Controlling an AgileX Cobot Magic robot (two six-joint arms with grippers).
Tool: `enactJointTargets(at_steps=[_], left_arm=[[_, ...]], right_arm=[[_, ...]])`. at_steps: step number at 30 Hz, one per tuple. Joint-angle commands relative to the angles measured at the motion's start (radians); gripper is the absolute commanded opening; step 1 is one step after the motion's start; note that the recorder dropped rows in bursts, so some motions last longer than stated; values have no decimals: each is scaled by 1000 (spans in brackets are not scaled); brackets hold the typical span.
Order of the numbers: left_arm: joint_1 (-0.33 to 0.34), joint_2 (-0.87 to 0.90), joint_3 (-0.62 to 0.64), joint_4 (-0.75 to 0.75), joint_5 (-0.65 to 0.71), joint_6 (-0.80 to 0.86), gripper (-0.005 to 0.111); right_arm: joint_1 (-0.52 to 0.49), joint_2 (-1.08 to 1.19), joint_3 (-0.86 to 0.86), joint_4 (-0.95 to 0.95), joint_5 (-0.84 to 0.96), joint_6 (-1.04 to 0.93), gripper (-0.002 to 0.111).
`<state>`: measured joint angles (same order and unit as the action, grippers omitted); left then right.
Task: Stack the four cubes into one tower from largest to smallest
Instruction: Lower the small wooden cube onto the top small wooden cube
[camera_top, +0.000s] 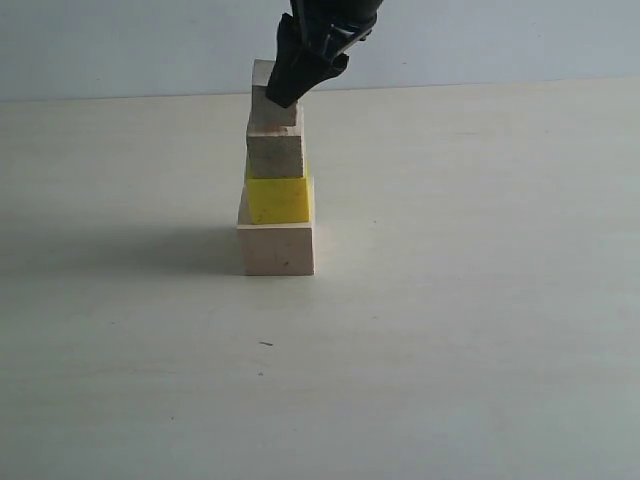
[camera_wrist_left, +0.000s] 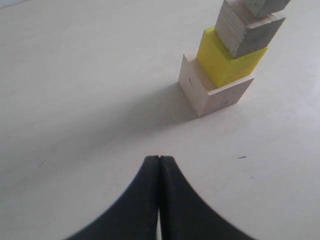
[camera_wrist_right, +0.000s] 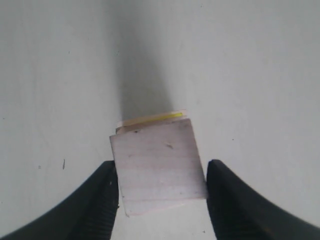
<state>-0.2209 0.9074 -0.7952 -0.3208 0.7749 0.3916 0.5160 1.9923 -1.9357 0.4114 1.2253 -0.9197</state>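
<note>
Over on the left side, my left tool (camera_wrist_left: 159, 165) is clenched, its two black fingers pressed flat together with nothing between them. It hangs over the pale table (camera_top: 480, 300), well apart from the cubes. A soft shadow (camera_top: 130, 250) lies across the table to the left of the stack.

Left of the middle stands the tower, all four cubes one on another. At the bottom, resting on the table, is the large pale wooden cube (camera_top: 277, 250). On top of it sits the mid-sized bright yellow cube (camera_top: 279, 199), set so that a ledge of the big cube shows on its left. Next up is the smaller bare wooden cube (camera_top: 275, 152), greyish on the face toward me, roughly in line with the yellow one. The smallest bare wooden cube (camera_top: 264, 80) is at the very top, shifted a little to the left, and its right part is hidden behind the black arm. On the near table, in front of the tower, I see a small dark speck (camera_top: 265, 343).

Coming down from above, my right tool (camera_wrist_right: 162, 164) is grasping that top cube, with one black finger against each of its two opposite sides. From its wrist camera I look straight down on the cube's pale top face with a few tiny dark marks, and a thin yellow sliver peeks out along one edge. I cannot tell whether the top cube's full weight is resting on the cube below.
</note>
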Motion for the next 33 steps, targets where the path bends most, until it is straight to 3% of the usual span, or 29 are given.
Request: enactJointTargets(at_steps=[1,6,33], left_arm=[[2,-6,-1,-4,-7,-1,0],[2,-6,-1,-4,-7,-1,0],[2,-6,-1,0,-7,1,0]], right_arm=[[-4,-3,4,-4,-4,1,45],[-4,-3,4,-4,-4,-21,53],[-4,-16,4,26,-4,-19,54]])
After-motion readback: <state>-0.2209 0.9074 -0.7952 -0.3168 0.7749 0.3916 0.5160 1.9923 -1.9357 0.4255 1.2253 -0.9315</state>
